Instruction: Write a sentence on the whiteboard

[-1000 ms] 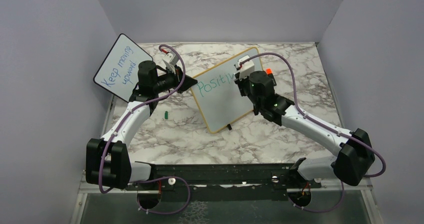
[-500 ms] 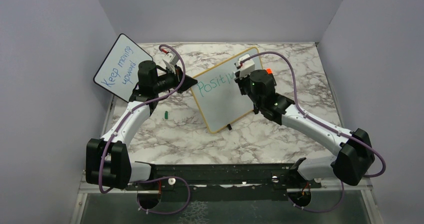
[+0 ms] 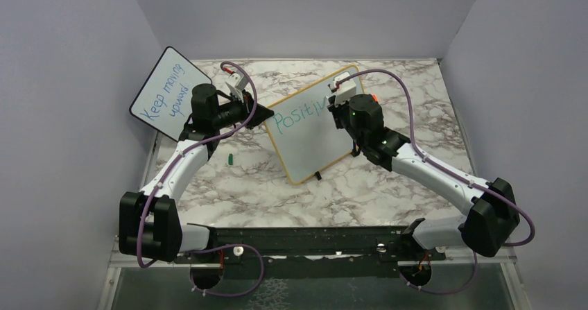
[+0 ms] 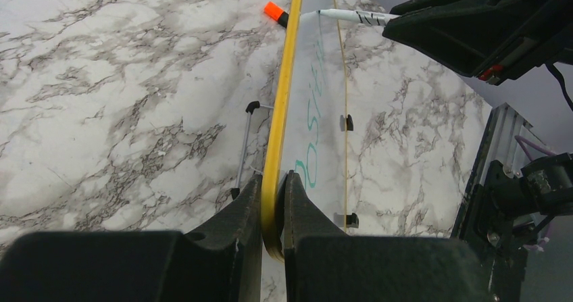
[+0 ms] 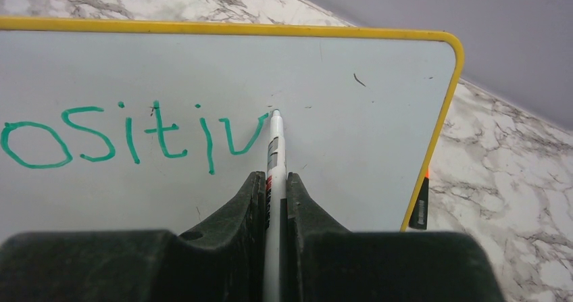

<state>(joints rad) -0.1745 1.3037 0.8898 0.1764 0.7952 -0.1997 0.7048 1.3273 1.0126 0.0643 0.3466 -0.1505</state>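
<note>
Right wrist: right end effector (image 5: 273,178) clamps marker (image 5: 275,140), tip on whiteboard (image 5: 351,79) after sentence (image 5: 128,136); left end effector (image 4: 272,180) pinches whiteboard edge.

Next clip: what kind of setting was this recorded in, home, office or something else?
Most likely a lab test booth, not a lived-in room: plain lilac walls box in a marble-patterned table on three sides, and a black rail at its near edge anchors the left arm and right arm.
</note>
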